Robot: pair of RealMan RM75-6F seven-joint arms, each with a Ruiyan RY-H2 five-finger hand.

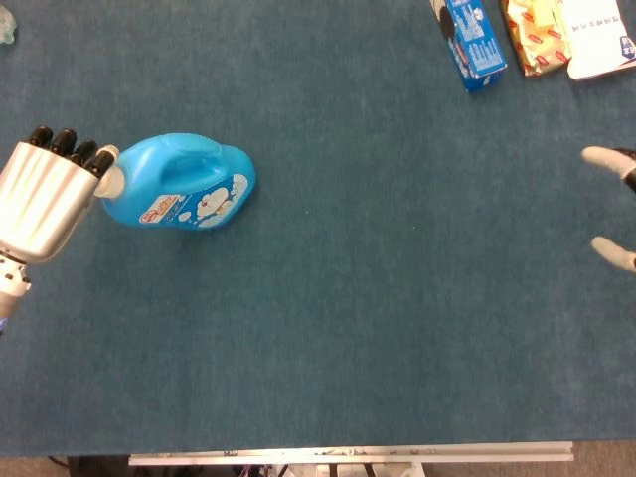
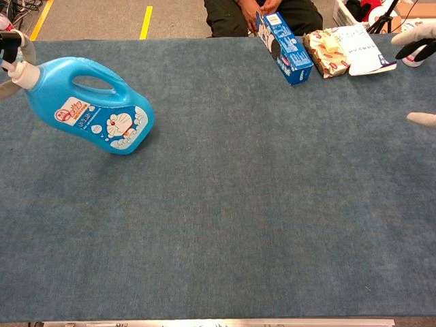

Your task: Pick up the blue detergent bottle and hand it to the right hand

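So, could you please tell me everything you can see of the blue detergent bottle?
The blue detergent bottle looks like glossy plastic, with a moulded loop handle along its top, a white cap at the left end and a cartoon-character label on its side. It is tilted, cap end raised, its base low over the blue table; contact there is unclear. The left hand holds it at the cap. Nothing else touches it.

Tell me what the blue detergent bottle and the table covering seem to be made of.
Blue detergent bottle: looks like glossy moulded plastic, with a smooth sheen, a formed handle and a printed cartoon label. Table covering: seemingly matte felt or short-pile fabric, dull blue-grey with a faintly mottled, fibrous texture and no reflections.
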